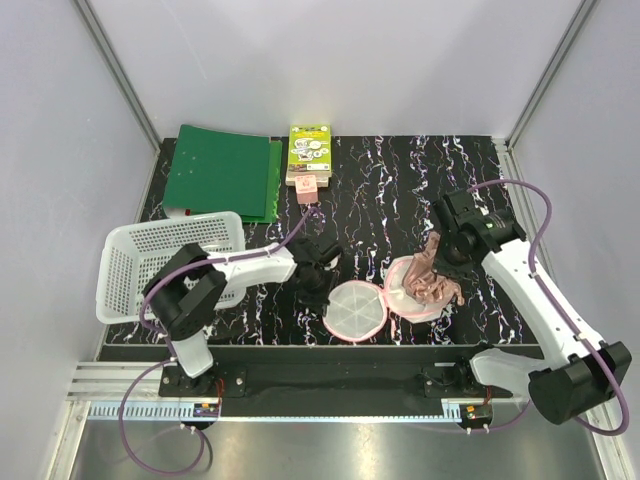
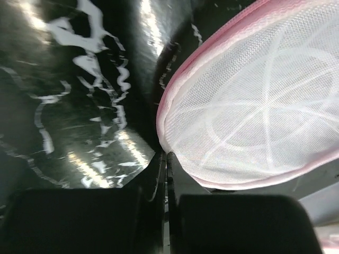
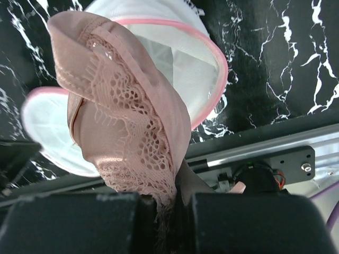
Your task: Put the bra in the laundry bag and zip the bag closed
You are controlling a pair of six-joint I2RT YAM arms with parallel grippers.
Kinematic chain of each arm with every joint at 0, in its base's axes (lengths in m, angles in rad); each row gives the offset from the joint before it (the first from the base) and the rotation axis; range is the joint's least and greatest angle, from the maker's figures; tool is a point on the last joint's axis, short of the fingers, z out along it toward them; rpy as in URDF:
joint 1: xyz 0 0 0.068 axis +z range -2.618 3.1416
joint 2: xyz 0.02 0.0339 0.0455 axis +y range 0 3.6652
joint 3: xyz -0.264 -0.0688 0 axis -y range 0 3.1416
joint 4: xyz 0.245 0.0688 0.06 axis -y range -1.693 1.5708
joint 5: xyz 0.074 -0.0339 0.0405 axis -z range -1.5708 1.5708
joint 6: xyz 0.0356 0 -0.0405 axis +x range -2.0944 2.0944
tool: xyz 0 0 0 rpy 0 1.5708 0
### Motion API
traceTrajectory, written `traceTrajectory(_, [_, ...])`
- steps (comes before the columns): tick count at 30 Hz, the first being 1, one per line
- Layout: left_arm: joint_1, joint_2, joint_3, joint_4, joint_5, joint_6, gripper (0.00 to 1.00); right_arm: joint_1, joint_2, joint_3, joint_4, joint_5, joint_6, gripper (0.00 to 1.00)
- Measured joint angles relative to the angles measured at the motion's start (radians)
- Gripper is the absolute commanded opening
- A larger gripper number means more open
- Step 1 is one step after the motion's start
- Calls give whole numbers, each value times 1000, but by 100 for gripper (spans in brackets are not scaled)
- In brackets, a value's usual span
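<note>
The laundry bag (image 1: 355, 312) lies open on the black marbled table as two white mesh discs with pink edging. The peach-pink lace bra (image 1: 432, 283) is draped over the right disc (image 1: 403, 290). My right gripper (image 1: 440, 258) is shut on the bra's upper end, which rises well above the disc. In the right wrist view the bra (image 3: 132, 106) hangs from the right gripper (image 3: 175, 206) over the bag (image 3: 196, 58). My left gripper (image 1: 313, 292) sits at the left disc's left rim. In the left wrist view the left gripper (image 2: 166, 159) is shut, the bag's (image 2: 254, 100) pink rim pinched at its tips.
A white lattice basket (image 1: 120, 245) stands at the left, close beside the left arm. Green folders (image 1: 220, 170) and a green-and-white box (image 1: 308, 155) lie at the back, with a small pink item (image 1: 308, 187) in front of the box. The table's front rail runs just below the bag.
</note>
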Motion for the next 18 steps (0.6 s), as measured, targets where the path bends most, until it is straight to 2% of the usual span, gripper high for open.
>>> traceTrajectory(10, [7,-195,147,-164,-87,80,0,0,152,-40,32,-149,-106,0])
traceTrajectory(18, [7,-236,248,-236,-80,107,0,0,254,-81,117,-243,-130,0])
